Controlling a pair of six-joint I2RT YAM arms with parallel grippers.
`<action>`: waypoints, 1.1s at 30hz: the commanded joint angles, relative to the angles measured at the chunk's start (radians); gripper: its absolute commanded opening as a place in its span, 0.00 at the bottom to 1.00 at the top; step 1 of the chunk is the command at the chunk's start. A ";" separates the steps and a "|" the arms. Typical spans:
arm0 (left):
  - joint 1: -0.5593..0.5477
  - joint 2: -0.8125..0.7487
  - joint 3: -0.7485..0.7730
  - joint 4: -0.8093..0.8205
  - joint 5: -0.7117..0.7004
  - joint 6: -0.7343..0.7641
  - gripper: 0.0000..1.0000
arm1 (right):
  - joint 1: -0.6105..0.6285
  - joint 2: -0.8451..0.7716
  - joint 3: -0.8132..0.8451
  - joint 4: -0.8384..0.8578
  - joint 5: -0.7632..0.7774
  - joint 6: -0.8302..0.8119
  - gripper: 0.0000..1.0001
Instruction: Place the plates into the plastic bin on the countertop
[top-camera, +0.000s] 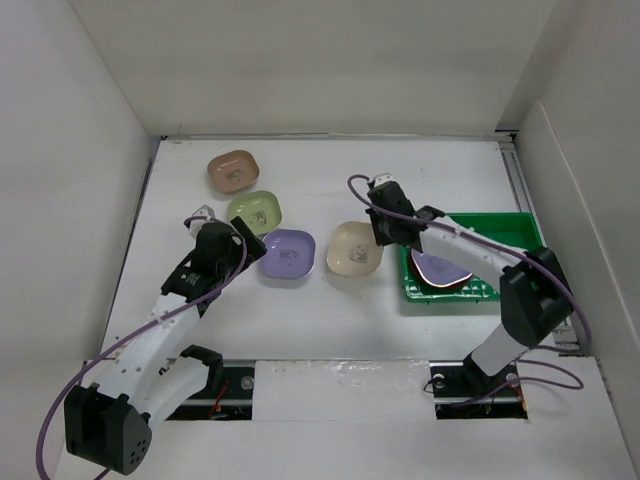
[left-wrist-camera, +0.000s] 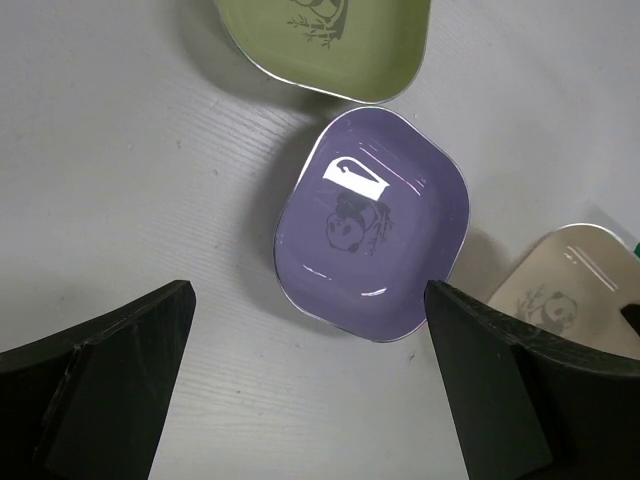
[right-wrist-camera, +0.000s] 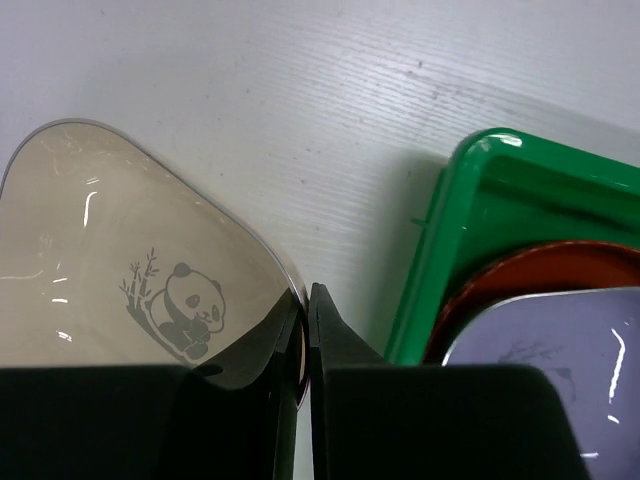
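L gripper (left-wrist-camera: 308, 295) jaws wide apart; R gripper (right-wrist-camera: 305, 312) pinched closed.

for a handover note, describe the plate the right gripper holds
Find the green bin at the right. Just left of it lies the cream plate, its rim pinched by the right gripper. No other plate is cream; the lavender plate sits at its left.

Left pincer (left-wrist-camera: 308, 300) with matte black wedge fingers (left-wrist-camera: 110, 390), behind it white arm links (top-camera: 160, 340), black joints (top-camera: 105, 428), looping purple cables (top-camera: 45, 430).
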 joint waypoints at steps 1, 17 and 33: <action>-0.001 -0.002 0.038 0.015 0.001 0.003 1.00 | -0.045 -0.130 0.000 -0.029 0.064 0.024 0.00; -0.001 0.016 0.029 0.051 0.039 0.003 1.00 | -0.637 -0.675 -0.422 0.100 -0.121 0.150 0.00; -0.001 0.016 0.020 0.051 0.028 0.012 1.00 | -0.737 -0.751 -0.457 0.057 -0.238 0.088 0.78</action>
